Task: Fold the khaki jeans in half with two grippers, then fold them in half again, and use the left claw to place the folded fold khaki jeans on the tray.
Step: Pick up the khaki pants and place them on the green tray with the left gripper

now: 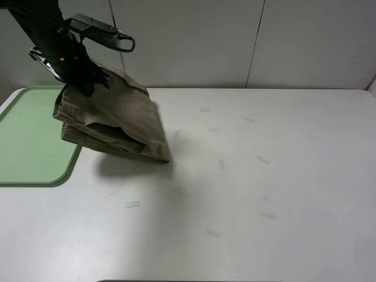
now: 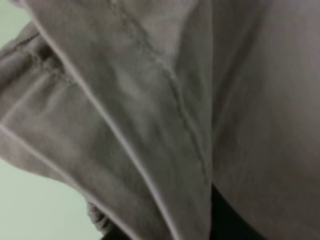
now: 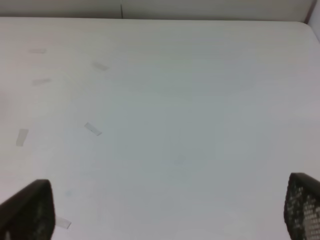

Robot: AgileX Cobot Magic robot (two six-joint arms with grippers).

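The folded khaki jeans [image 1: 114, 120] hang lifted at the upper left, their lower edge over the table beside the tray. My left claw [image 1: 88, 82] is shut on their upper left corner, its jaws buried in the cloth. The pale green tray [image 1: 26, 138] lies flat at the left edge, with the jeans overlapping its right rim. Khaki cloth [image 2: 150, 120] fills the left wrist view, with green tray [image 2: 30, 210] showing beneath it. My right gripper [image 3: 165, 212] is out of the exterior view; in its wrist view its two black fingertips [image 3: 27, 210] stand wide apart over bare table.
Several small strips of clear tape [image 1: 132, 204] are scattered over the white table [image 1: 264, 176]. A white wall panel runs along the far edge.
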